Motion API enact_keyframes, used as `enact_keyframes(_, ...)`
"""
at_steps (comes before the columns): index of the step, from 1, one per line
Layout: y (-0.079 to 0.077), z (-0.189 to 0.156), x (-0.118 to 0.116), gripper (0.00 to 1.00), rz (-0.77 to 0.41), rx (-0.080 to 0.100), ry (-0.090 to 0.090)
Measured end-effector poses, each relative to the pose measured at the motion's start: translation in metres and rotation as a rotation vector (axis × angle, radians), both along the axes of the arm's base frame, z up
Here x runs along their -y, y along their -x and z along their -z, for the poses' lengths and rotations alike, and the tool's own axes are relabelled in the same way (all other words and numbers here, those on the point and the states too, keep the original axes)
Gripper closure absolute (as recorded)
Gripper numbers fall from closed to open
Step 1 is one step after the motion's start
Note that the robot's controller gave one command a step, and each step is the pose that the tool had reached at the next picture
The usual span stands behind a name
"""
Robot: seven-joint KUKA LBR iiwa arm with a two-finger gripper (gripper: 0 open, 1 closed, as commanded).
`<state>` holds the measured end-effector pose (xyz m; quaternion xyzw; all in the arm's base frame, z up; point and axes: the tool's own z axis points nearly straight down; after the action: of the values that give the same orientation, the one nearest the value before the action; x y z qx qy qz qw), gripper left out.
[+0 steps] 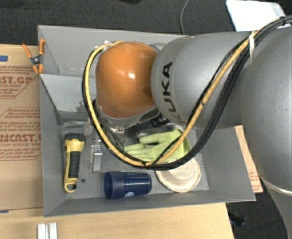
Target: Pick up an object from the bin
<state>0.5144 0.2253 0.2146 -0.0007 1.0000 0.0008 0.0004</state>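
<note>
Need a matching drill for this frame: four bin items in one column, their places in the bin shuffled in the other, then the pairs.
Things
1. yellow and black plastic torch-shaped tool
2. dark blue plastic cylinder
3. pale green floppy glove
4. round cream disc

Places in the grey metal bin
A. bottom right of the floor
B. middle, partly under the robot arm
C. left side, lying lengthwise
D. bottom middle, lying on its side

Pairs: 1-C, 2-D, 3-B, 4-A.
</note>
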Motion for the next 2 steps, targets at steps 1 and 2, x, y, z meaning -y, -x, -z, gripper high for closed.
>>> enact_keyframes(1,-0.004,-0.050,-0.001,0.00,0.128,-0.002,0.000)
enact_keyframes(2,-0.044,-0.063,0.005,0.00,0.473,-0.003,0.001)
